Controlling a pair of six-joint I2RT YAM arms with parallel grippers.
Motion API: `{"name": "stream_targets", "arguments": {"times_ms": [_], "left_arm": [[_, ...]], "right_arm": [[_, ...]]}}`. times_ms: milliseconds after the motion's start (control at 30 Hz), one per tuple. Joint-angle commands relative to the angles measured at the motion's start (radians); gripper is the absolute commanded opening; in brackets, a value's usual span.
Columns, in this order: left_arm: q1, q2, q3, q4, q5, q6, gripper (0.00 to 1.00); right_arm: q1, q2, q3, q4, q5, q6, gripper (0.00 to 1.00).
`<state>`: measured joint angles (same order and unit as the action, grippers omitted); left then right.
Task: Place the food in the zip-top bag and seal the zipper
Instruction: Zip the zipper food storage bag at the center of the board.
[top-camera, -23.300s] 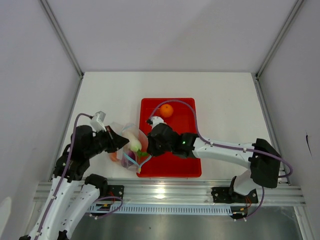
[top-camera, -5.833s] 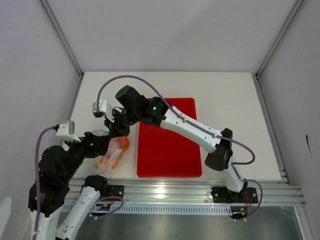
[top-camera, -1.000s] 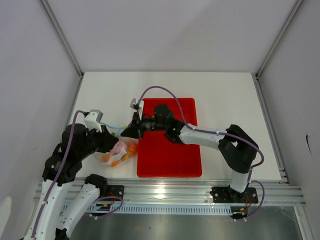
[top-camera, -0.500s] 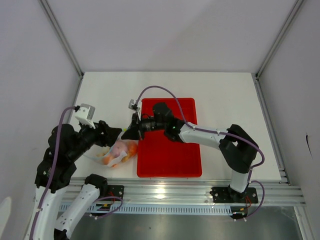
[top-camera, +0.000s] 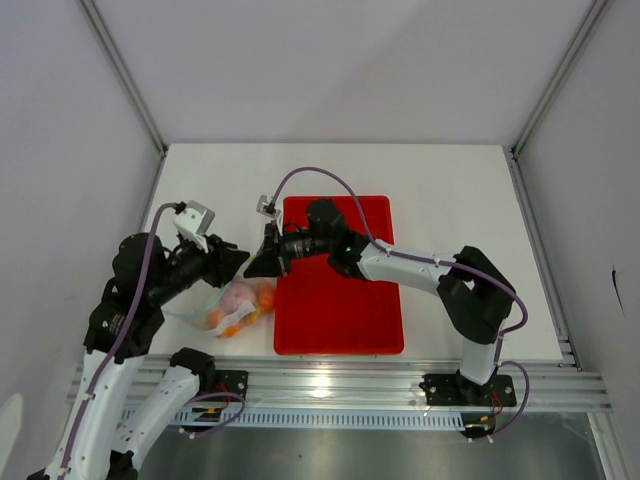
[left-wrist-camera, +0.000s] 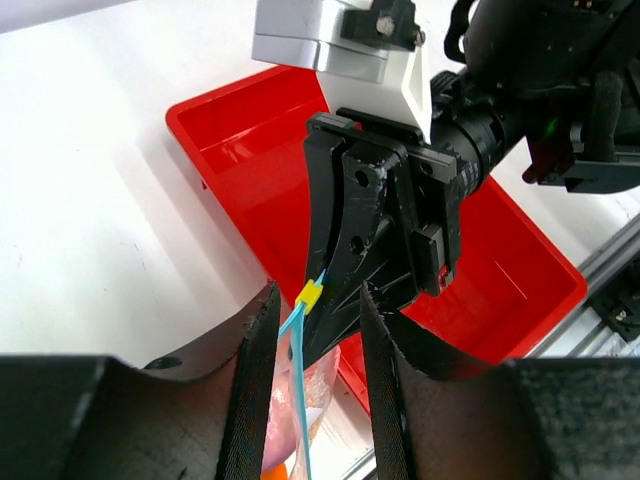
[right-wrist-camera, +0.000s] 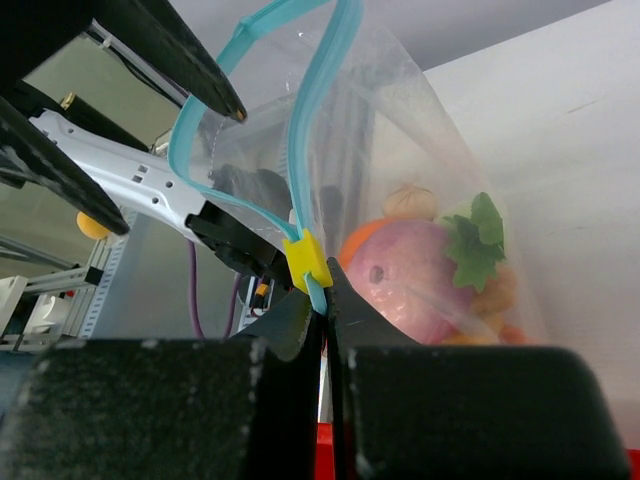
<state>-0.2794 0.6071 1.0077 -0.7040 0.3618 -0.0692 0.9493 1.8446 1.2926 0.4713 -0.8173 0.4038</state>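
The bag (top-camera: 232, 305), near the table's (top-camera: 200, 180) left edge, looks floppy and slick; we hold its stiffer zipper (right-wrist-camera: 308, 150): right gripper (right-wrist-camera: 322, 298) clenched on it, left gripper (left-wrist-camera: 318, 298) released, straddling it.

White shells and black joints cover the left arm (top-camera: 140, 290) and right arm (top-camera: 410, 268), and a purple cable (top-camera: 312, 170) loops behind each tool. The left tool (left-wrist-camera: 315, 350) and right tool (right-wrist-camera: 322, 300) have black ridged fingers. Just behind the right tool sits a pale grey camera block (left-wrist-camera: 335, 40) with dark screws, and a green light (left-wrist-camera: 548, 125) glows further back.
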Motion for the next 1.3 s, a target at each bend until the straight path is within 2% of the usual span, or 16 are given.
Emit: {"name": "stream_targets", "arguments": {"times_ms": [0,100,467,1267], "left_arm": [[-0.003,-0.003,-0.02,0.043,0.043,0.037,0.41],[-0.003,0.028,-0.024,0.014,0.032,0.029,0.49],[-0.003,0.036,-0.069,0.021,0.002,0.02,0.51],[-0.003,0.054,-0.092,0.037,0.019,0.012,0.27]], "right_arm": [[-0.006,0.004,0.05,0.027,-0.028,0.012,0.0],[-0.006,0.005,0.048,0.03,-0.031,0.013,0.0],[-0.006,0.007,0.051,0.046,-0.04,0.021,0.0],[-0.007,0.016,0.066,0.047,-0.045,0.029,0.0]]}}
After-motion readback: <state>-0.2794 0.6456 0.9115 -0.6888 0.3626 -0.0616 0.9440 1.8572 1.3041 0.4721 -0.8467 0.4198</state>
